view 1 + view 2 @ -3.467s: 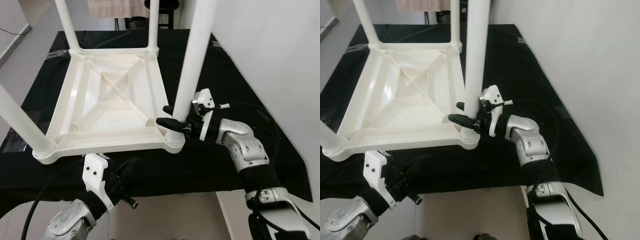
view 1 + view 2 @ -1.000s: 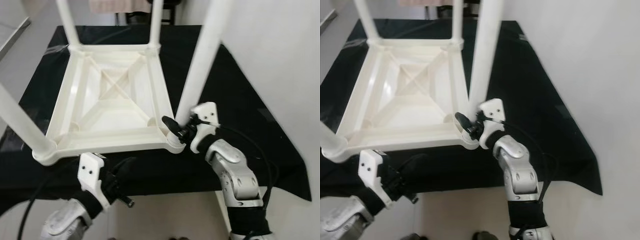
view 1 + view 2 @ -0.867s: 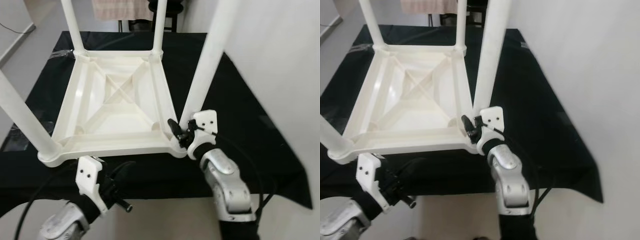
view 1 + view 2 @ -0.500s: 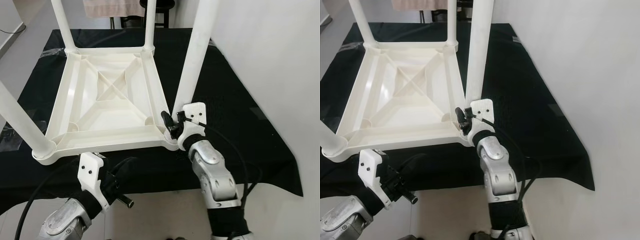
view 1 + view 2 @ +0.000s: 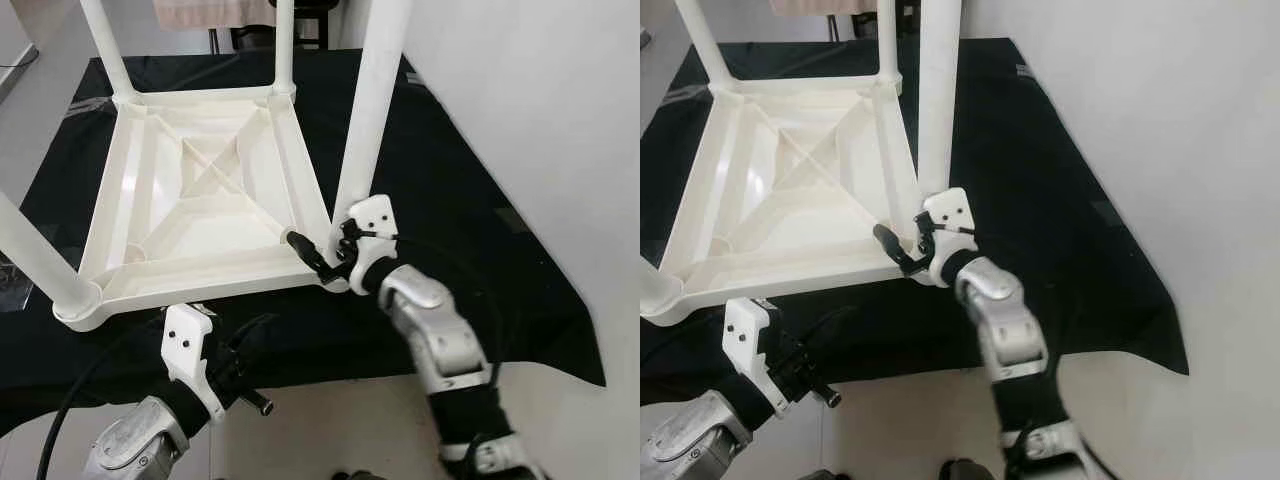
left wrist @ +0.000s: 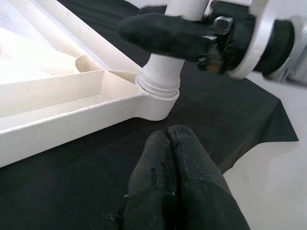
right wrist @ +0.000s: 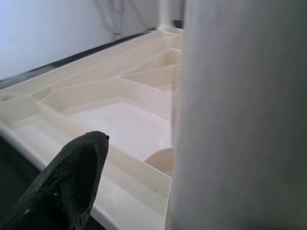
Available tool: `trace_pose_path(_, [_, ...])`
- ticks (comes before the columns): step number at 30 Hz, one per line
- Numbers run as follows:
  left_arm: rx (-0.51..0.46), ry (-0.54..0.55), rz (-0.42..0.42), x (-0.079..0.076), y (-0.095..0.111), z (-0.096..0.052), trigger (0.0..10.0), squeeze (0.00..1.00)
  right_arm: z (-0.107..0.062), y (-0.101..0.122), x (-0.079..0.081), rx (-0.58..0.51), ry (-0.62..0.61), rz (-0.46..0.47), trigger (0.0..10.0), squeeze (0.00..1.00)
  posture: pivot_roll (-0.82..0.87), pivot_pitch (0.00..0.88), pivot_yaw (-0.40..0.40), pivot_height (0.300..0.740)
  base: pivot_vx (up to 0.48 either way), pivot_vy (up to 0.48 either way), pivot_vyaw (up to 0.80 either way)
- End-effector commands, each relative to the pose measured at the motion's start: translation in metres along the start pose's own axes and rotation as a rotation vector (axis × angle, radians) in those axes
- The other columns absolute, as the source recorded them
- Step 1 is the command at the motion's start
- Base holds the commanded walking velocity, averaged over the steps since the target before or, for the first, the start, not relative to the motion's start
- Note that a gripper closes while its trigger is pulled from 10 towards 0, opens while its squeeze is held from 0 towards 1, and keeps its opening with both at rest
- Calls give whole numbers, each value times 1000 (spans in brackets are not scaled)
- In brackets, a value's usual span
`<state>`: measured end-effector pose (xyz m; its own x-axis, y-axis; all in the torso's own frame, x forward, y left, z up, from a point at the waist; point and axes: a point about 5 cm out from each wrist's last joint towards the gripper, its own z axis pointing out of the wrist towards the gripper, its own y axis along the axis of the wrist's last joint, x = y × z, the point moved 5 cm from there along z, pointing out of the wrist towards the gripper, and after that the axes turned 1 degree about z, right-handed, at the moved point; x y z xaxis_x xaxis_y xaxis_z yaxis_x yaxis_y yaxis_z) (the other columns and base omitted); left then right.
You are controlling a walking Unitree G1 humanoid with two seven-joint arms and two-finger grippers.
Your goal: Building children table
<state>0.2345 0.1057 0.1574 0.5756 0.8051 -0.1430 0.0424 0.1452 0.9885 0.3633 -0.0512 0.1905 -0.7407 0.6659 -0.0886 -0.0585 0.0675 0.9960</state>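
Note:
A white plastic children's table [image 5: 190, 285] lies upside down on a black cloth, its legs pointing up. My right gripper [image 5: 320, 250] is open round the base of the near-right leg [image 5: 362, 130], just above its socket [image 6: 158, 84]. One black finger [image 5: 305, 250] reaches left across the table's corner and the other is hidden behind the leg. In the right wrist view the leg [image 7: 240, 120] stands close beside that finger [image 7: 67, 177]. My left gripper [image 6: 168, 136] hovers shut and holding nothing over the cloth, in front of that corner.
The black cloth [image 5: 470, 200] ends at a front edge close to my arms, with pale floor below it. A white wall [image 5: 560, 100] runs along the right. The near-left leg [image 5: 30, 250] stands tall at the left. A chair and a towel stand behind the table.
My right arm has swung round the leg, from its right side to its front, so the finger now points left over the corner. The left arm has stayed still. The camera shifted.

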Motion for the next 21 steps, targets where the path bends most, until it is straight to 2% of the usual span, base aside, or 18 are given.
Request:
trace_pose_path(1, [16, 2, -4, -1, -5, -1, 10000, 0, 4, -1, 11, -8, 86, 2, 10000, 0, 110, 145, -80, 740, 0, 0, 0])
trace_pose_path(2, [17, 1, -4, -1, -5, -1, 10000, 0, 0, -8, -6, 45, 136, -48, 10000, 0, 109, 137, -83, 740, 0, 0, 0])
trace_pose_path(6, [17, 1, -4, -1, -6, -1, 10000, 0, -3, -9, -14, 70, 202, -58, 10000, 0, 110, 135, -83, 740, 0, 0, 0])
trace_pose_path(7, [18, 1, -4, -1, -6, 0, 10000, 0, -3, -9, -14, 76, 235, -58, 7490, 0, 111, 129, -81, 740, 0, 0, 0])
trace_pose_path(8, [19, 1, -3, 0, -7, 0, 10000, 0, -3, -8, -15, 82, 260, -61, 2784, 0, 111, 129, -81, 740, 0, 0, 0])
trace_pose_path(9, [19, 1, -3, 0, -7, 0, 10000, 0, -3, -8, -15, 82, 260, -61, 2784, 0, 111, 129, -81, 740, 0, 0, 0])
trace_pose_path(10, [19, 1, -4, 0, -7, 0, 10000, 0, -5, -8, -16, 90, 302, -50, 0, 0, 107, 122, -79, 740, 0, 0, 0])
trace_pose_path(16, [21, 0, -4, 0, -8, 0, 10000, 0, -12, -3, -23, 91, 387, -13, 0, 0, 105, 118, -77, 740, 0, 0, 0])
trace_pose_path(21, [20, 1, -4, -1, -8, 0, 10000, 0, -15, -6, -29, 92, 372, -21, 0, 0, 105, 118, -77, 740, 0, 0, 0])
